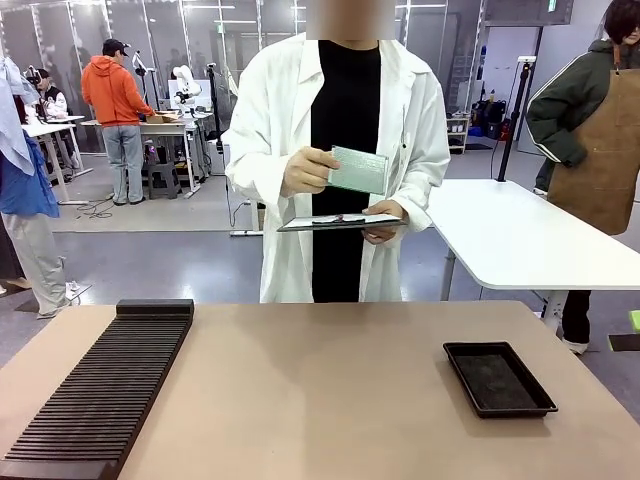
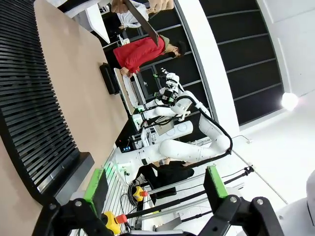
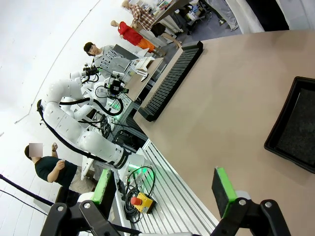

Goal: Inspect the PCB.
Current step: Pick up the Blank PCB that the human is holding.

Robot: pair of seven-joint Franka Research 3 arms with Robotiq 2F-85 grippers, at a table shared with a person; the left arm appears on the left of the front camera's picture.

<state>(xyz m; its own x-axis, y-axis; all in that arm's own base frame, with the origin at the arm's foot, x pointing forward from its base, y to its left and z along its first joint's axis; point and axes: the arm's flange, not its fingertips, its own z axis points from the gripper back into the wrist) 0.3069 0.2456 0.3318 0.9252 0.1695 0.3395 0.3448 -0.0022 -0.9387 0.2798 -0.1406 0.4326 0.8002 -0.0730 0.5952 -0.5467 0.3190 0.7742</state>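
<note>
Across the table, a person in a white lab coat holds the PCB (image 1: pixel 358 170), a thin pale green board, up at chest height in one hand. Their other hand carries a dark clipboard (image 1: pixel 340 222) just below it. In the left wrist view, my left gripper (image 2: pixel 155 189) is open, nothing between its green pads (image 2: pixel 96 189), and it hangs off the table's near edge beside the rack. My right gripper (image 3: pixel 163 191) is open too, its pads (image 3: pixel 224 189) empty, near the table's front edge.
A long black slotted rack (image 1: pixel 100 390) lies on the left of the tan table (image 1: pixel 320 390). A shallow black tray (image 1: pixel 497 378) sits at the right. A white table (image 1: pixel 520 235) and other people stand behind the person.
</note>
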